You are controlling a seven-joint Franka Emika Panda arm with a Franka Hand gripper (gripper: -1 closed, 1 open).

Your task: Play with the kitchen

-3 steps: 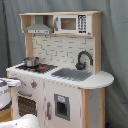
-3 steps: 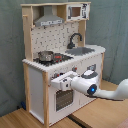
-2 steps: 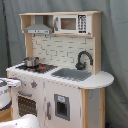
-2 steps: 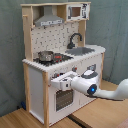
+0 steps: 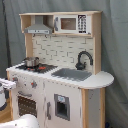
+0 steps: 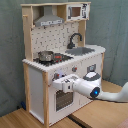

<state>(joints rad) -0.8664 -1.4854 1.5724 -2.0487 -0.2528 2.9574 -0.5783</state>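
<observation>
Little has moved vs the earlier frames: the arm [image 6: 95,91] has drawn back a little from the front of the kitchen [image 6: 62,60], and the pincer [image 6: 56,80] sits a little further back from the knob strip above the oven door [image 6: 62,99]. We can't tell whether its fingers are apart or together; it's too blurred at the tip.

Containers: a small metal pot [image 5: 31,61] stands on the hob [image 5: 36,67], at the first exterior view's left of the worktop; we can't see inside it. The grey sink [image 5: 71,74] is sunk into the worktop beside the hob, w/ the black faucet [image 5: 83,59] arching behind it. We see nothing in the basin. The upper shelf holds a toy microwave [image 5: 70,23], and the range hood [image 5: 38,28] hangs over the hob.

Kitchen stands upright, long axis vertical. Its front faces toward the first exterior view's left and the second exterior view's right, roughly, so both cams see it at an angle. It's in the middle of both exterior views.

It stands on a light wooden floor [image 6: 20,119]. A grey-green curtain [image 6: 10,50] hangs behind it. A white robot part [image 5: 4,90] shows at the first exterior view's left edge.
</observation>
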